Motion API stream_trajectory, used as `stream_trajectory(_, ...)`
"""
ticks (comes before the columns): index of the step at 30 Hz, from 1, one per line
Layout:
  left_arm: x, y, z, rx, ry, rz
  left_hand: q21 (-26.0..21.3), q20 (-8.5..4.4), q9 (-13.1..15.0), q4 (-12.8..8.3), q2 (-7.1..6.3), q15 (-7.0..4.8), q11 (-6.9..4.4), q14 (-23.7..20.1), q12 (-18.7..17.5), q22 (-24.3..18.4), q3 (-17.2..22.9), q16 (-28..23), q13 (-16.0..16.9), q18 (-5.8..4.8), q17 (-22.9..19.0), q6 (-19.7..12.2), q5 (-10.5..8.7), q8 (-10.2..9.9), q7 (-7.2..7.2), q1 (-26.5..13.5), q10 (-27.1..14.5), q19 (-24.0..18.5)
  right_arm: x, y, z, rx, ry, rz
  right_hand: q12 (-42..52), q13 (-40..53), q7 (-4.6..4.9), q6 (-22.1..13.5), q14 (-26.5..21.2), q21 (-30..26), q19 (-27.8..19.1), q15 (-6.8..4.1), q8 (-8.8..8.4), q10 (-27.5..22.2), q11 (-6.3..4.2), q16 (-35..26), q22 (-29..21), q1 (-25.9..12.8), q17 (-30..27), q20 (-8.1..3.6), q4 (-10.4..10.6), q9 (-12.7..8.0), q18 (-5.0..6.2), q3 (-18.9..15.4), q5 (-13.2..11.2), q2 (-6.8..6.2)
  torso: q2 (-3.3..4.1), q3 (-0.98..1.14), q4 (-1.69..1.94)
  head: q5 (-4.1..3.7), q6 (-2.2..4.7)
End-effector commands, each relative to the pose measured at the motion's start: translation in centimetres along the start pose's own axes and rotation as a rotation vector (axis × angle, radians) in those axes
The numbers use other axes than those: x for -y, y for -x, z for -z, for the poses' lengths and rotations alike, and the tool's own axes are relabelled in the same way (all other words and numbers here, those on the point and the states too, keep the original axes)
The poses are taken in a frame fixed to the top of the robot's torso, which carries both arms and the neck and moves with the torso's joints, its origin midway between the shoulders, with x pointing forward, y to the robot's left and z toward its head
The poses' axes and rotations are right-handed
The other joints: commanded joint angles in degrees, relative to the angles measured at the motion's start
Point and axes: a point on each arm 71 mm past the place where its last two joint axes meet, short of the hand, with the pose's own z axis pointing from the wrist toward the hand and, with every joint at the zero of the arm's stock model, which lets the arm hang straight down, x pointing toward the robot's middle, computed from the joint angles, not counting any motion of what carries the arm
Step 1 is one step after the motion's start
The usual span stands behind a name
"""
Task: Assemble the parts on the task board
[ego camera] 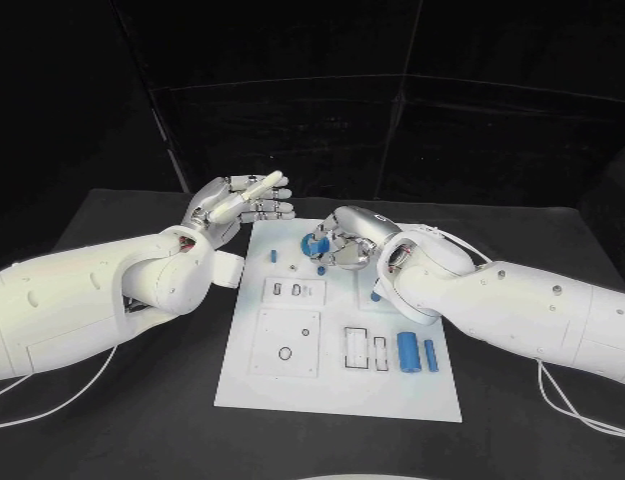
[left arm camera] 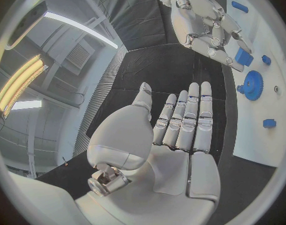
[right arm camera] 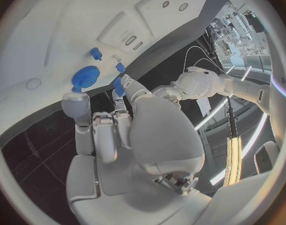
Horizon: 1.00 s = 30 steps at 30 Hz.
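While the white task board (ego camera: 338, 390) lies lengthwise on the black bench (ego camera: 110, 420), its long axis running away from the robot, we see the right hand (ego camera: 344, 240) lowered over the board's far end beside a blue gear (ego camera: 314, 244). Its fingers (right arm camera: 102, 135) are curled, and they hold a small blue block. The left hand (ego camera: 240, 205) is raised off the board's far left corner, fingers (left arm camera: 187, 120) straight, together, holding nothing. Two blue cylinders (ego camera: 417, 352) lie near the board's right edge, lengthwise with the board. The left wrist view shows the gear (left arm camera: 252, 85) flat on the board, with small blue parts (left arm camera: 269, 123) nearby. Bare bench surrounds the board.
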Motion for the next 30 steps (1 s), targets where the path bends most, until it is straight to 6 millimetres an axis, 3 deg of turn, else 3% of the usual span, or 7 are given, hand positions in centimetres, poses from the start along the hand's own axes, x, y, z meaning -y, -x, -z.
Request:
stream_trajectory(1, 0.2, -0.1, -0.2, -0.005, -0.01, 0.007, -0.21, -0.13, -0.09, -0.35, 0.35, 0.24, 0.19, 0.32, -0.26, -0.06, 0.05, -0.21, -0.07, 0.55, -0.06, 0.4, 0.17, -0.23, 1.91, 0.13, -0.01, 0.35, 0.0, -1.0, -0.1, -0.067, -0.034, 0.073, -0.08, 4.78, -0.96, 1.72, 5.36, 0.09, -0.12, -0.44, 0.56, -0.09, -0.31, 0.25, -0.08, -0.69, 11.87, -0.33, -0.08, 0.28, -0.39, 0.36, -0.1, 0.1, -0.02, 0.03, -0.01, 0.64, -0.35)
stream_trajectory(9, 0.4, 0.0, -0.4, -0.001, -0.015, 0.003, -0.21, -0.13, -0.09, -0.35, 0.35, 0.24, 0.19, 0.32, -0.26, -0.06, 0.05, -0.21, -0.07, 0.55, -0.06, 0.4, 0.17, -0.23, 1.91, 0.13, -0.01, 0.35, -1.0, -3.0, -0.1, -0.124, -0.03, 0.104, -0.12, 4.75, -1.01, 1.83, 5.35, 0.03, -0.17, -0.48, 0.62, -0.12, -0.36, 0.23, -0.22, -0.82, 11.81, -0.36, -0.12, 0.29, -0.37, 0.43, -0.09, 0.0, 0.02, 0.21, -0.26, 1.61, -0.91)
stream_trajectory(13, 0.4, 0.0, -0.4, -0.002, -0.015, 0.003, -0.21, -0.13, -0.09, -0.35, 0.35, 0.24, 0.19, 0.32, -0.26, -0.06, 0.05, -0.21, -0.07, 0.55, -0.06, 0.4, 0.17, -0.23, 1.91, 0.13, -0.01, 0.35, -1.3, -3.6, 0.0, -0.142, -0.027, 0.109, -0.18, 4.69, -1.02, 1.87, 5.32, -0.02, -0.21, -0.49, 0.64, -0.16, -0.37, 0.19, -0.3, -0.92, 11.7, -0.37, -0.13, 0.3, -0.36, 0.44, -0.1, -0.08, 0.01, 0.21, -0.13, 1.71, -1.06)
stream_trajectory(30, 0.3, -0.2, -0.6, -0.006, -0.014, 0.005, -0.26, -0.14, -0.08, -0.38, 0.34, 0.22, 0.17, 0.42, -0.3, -0.09, 0.02, -0.26, -0.05, 0.55, -0.07, 0.47, 0.17, -0.28, 1.87, 0.09, 0.09, 0.44, -1.8, -4.9, 0.5, -0.191, -0.019, 0.115, -0.2, 4.71, -1.09, 1.99, 5.29, -0.13, -0.29, -0.56, 0.7, -0.16, -0.43, 0.14, -0.46, -1.73, 11.58, -0.43, 0.02, 0.29, -0.34, 0.51, -0.4, -0.35, 0.03, 0.23, -0.23, 1.68, -1.72)
